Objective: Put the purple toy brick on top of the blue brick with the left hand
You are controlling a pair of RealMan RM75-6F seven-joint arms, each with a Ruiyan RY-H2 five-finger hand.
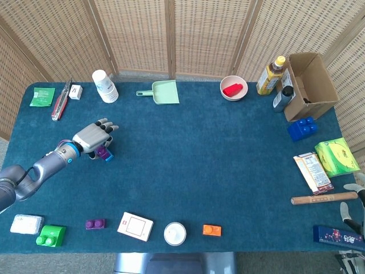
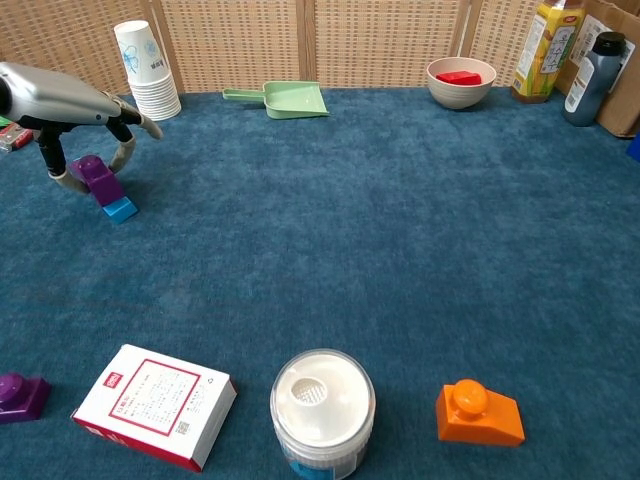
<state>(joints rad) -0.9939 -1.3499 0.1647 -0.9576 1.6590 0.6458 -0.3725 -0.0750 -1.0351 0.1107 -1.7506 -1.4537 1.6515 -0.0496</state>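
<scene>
purple brick covers most of the blue brick [image 1: 108,156] below.

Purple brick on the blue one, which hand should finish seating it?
Left. The left hand is already curled around the purple brick resting on the blue brick. The right hand sits at the opposite table edge.

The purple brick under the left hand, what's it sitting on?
The purple brick sits on a small blue brick, whose near end shows. The left hand arches over them; whether the bricks are fully seated cannot be seen.
</scene>
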